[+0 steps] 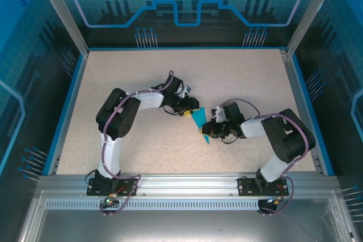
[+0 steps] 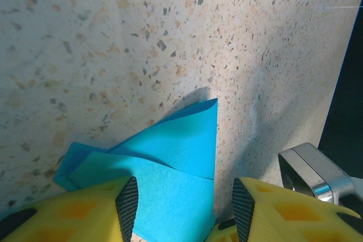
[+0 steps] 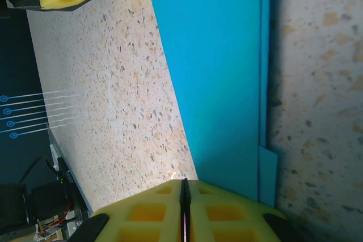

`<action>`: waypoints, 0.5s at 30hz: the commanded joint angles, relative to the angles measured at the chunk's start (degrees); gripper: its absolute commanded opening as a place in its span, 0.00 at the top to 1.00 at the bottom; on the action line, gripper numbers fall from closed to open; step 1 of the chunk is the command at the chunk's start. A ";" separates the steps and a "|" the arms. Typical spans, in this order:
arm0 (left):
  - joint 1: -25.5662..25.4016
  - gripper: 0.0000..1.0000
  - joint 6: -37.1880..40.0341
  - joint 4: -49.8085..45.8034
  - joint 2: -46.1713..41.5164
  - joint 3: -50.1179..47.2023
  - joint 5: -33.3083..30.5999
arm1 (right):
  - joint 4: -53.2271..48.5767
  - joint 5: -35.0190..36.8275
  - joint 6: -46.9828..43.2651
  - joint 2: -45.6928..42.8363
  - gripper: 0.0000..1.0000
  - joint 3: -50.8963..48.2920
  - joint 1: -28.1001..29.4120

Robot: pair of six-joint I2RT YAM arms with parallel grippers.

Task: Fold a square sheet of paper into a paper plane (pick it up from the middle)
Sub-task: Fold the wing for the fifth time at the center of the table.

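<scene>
Square sheet of paper (image 1: pixel 199 124) folded to a triangle, flat on table (image 1: pixel 142 77), frame centre | left gripper (image 2: pixel 184 196) jaws apart over it | right gripper (image 3: pixel 183 191) pressed together at its edge, hold unclear | light, limp, creases easily: pinch a folded edge

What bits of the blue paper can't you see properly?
- Top view: the paper is too small to show its folds; left pincer and right pincer cover its edges.
- Left wrist view: its near part lies under the yellow fingers and off the bottom edge.
- Right wrist view: it runs off the top edge; whether the shut pincer grips it is hidden.
</scene>
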 commanded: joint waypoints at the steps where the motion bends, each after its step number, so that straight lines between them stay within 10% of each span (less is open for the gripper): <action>1: 2.86 0.48 3.47 -3.49 1.51 1.28 -4.05 | -8.91 3.00 -0.27 2.72 0.89 -2.36 -0.58; 15: 2.78 0.47 1.27 -2.73 -5.36 1.55 -0.43 | -9.18 3.08 -0.03 2.13 0.89 -1.93 -0.50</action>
